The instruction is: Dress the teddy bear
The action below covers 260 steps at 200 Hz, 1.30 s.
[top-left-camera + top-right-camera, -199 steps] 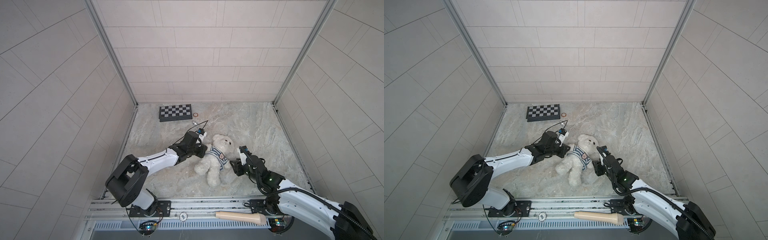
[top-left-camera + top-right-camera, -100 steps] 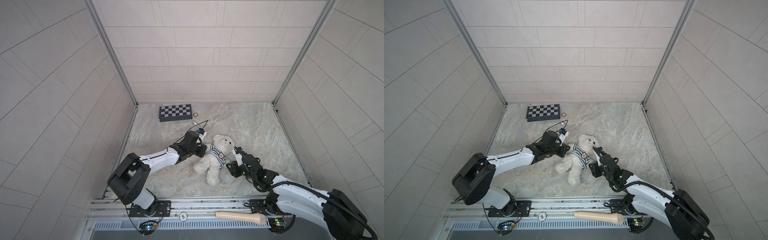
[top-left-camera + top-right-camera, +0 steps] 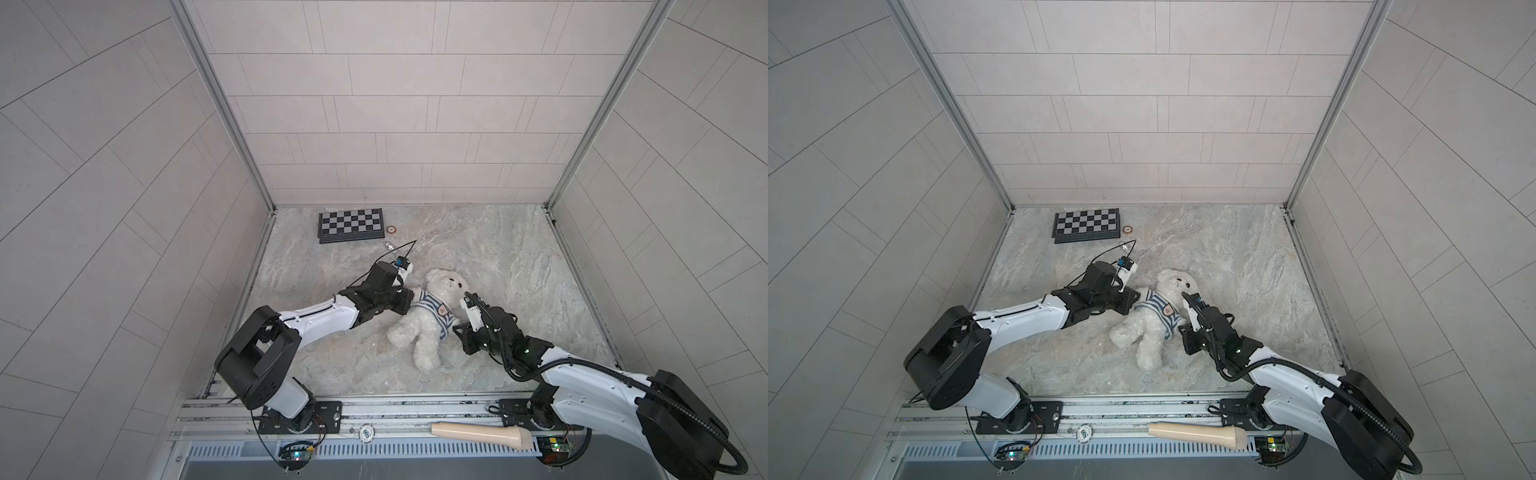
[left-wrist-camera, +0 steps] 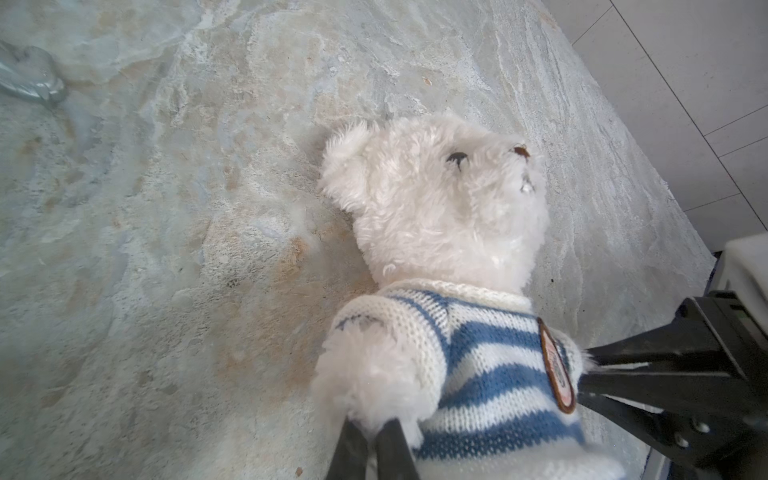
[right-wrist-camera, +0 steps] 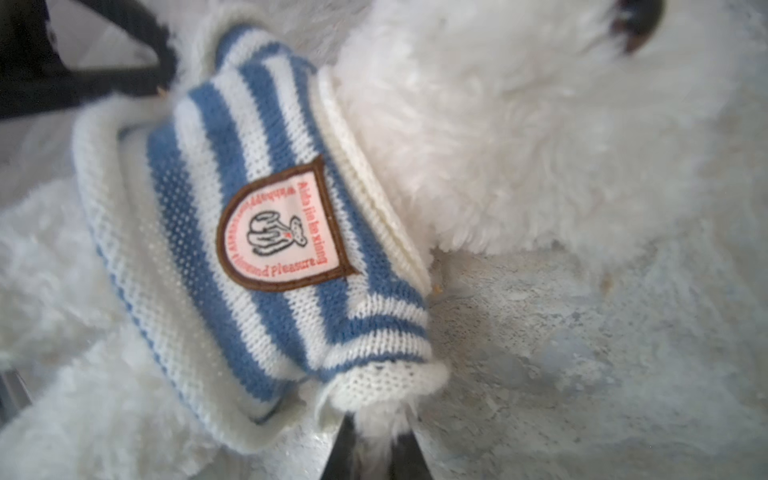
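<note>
The teddy bear (image 3: pixel 426 332) (image 3: pixel 1152 330) lies on its back on the marbled floor, head toward the far wall. It wears a blue-and-white striped knit sweater (image 4: pixel 490 365) (image 5: pixel 249 232) with an oval badge on the chest. My left gripper (image 3: pixel 409 298) (image 4: pixel 371 430) is shut on the fluffy paw that sticks out of one sleeve. My right gripper (image 3: pixel 457 328) (image 5: pixel 376 440) is shut on the fur of the bear's other arm at the cuff of the opposite sleeve. Both arms lie low, one on each side of the bear.
A folded chessboard (image 3: pixel 351 224) (image 3: pixel 1087 224) lies by the far wall, with a small brown disc (image 3: pixel 391 228) beside it. A small clear object (image 3: pixel 388 246) (image 4: pixel 29 79) lies behind my left wrist. A beige handle-shaped thing (image 3: pixel 482 434) rests on the front rail. Tiled walls close in three sides.
My right gripper has moved in toward the bear's side and closed on its arm at the sleeve cuff. The left gripper and the bear have hardly moved.
</note>
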### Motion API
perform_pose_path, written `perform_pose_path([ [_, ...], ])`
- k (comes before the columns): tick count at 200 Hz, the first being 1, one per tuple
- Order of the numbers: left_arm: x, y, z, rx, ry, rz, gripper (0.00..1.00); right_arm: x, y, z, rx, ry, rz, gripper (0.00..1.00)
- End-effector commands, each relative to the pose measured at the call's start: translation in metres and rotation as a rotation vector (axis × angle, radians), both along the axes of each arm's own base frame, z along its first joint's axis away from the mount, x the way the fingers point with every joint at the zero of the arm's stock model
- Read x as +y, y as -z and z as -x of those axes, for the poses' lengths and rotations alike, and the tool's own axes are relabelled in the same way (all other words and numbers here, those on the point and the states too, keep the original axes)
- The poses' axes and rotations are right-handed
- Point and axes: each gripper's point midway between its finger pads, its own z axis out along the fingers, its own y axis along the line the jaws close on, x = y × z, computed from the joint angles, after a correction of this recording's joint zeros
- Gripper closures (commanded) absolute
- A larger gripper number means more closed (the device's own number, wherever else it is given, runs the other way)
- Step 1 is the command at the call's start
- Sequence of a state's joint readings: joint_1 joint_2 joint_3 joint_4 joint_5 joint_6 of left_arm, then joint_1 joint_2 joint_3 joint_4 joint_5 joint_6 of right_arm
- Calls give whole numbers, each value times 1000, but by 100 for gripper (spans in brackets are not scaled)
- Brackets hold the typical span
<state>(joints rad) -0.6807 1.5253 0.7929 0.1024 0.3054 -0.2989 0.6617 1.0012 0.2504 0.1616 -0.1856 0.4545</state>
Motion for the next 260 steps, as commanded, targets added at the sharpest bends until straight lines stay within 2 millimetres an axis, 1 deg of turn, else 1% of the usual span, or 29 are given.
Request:
perform_pose_path([
  [1,2,-15,0,-24,-14,29,99,11,-22,-4,-75,-50,-36,97],
  [11,4,-19,1,-27,-21,33,90,15,-30,-3,-111,-76,-42,99],
  [29,14,-21,5,-17,-43,10,70,23,-40,0,-171,-125,-51,100],
  [40,20,-24,9,-10,-58,0,52,27,-43,1,-186,-150,-51,100],
  [53,27,-31,15,-10,-74,6,29,32,-46,2,-194,-172,-53,100],
  [62,30,-36,20,-6,-81,16,16,36,-48,3,-206,-189,-59,100],
  [74,32,-43,28,6,-74,33,7,42,-52,4,-225,-206,-69,100],
  [88,31,-49,40,8,-60,28,1,49,-54,5,-237,-229,-71,100],
  [107,24,-46,55,29,-31,-16,0,60,-55,10,-253,-267,-74,100],
  [124,18,-35,62,50,-23,-58,1,67,-54,12,-259,-286,-83,100],
  [139,15,-20,60,86,-49,-65,8,70,-54,14,-267,-288,-92,100],
  [162,10,0,57,114,-63,-90,14,71,-52,17,-259,-292,-98,100],
  [170,8,6,57,122,-62,-98,18,70,-51,18,-257,-293,-95,100],
  [196,8,25,59,157,-72,-109,31,60,-42,21,-225,-259,-72,100],
  [205,9,30,60,167,-76,-106,35,55,-37,22,-206,-245,-60,95],
  [224,5,39,64,191,-76,-70,45,45,-31,25,-164,-213,-37,79],
  [233,3,42,65,200,-74,-59,48,42,-28,28,-144,-205,-27,73],
  [245,2,48,67,207,-74,-61,52,39,-32,29,-133,-193,-30,68],
  [260,1,51,67,210,-76,-55,54,35,-42,28,-137,-169,-27,64],
])
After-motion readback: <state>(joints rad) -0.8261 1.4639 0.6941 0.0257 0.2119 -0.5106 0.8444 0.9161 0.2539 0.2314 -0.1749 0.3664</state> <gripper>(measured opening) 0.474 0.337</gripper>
